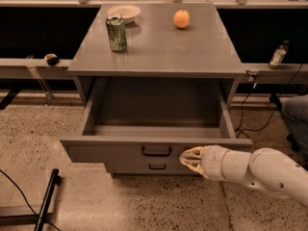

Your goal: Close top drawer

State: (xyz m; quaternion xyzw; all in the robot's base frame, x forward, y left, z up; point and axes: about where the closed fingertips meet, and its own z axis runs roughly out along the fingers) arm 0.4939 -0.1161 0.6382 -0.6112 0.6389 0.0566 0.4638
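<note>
Plainly, your grey desk (159,47) filled the middle of the view, standing on a speckled floor (38,143) with dark ledges running behind it on either side. Its top drawer (106,153) was pulled far out toward the camera, so you could look straight down into the deep box tray. The flat front panel was the part nearest you, and the small dark handle (156,151) sat at its centre. Below that panel you could see a strip of a lower drawer (130,167) with its own little handle (157,166).

Your white arm (260,170) came in low from the right edge and stretched leftward across the front of the desk. At its end the claw (190,159) pointed at the top drawer's front panel, just to the right of the central handle and at about the panel's lower edge. It looked close against the panel, though contact could not be made out. It had hold of nothing that you could see, and it was shut.

On the desk top a pale bowl (123,12) sat at the back left, and a green can (116,33) stood upright just in front of it. An orange (181,19) lay at the back right, well apart from both. A small bottle (278,55) stood on the right-hand ledge, off the desk.
</note>
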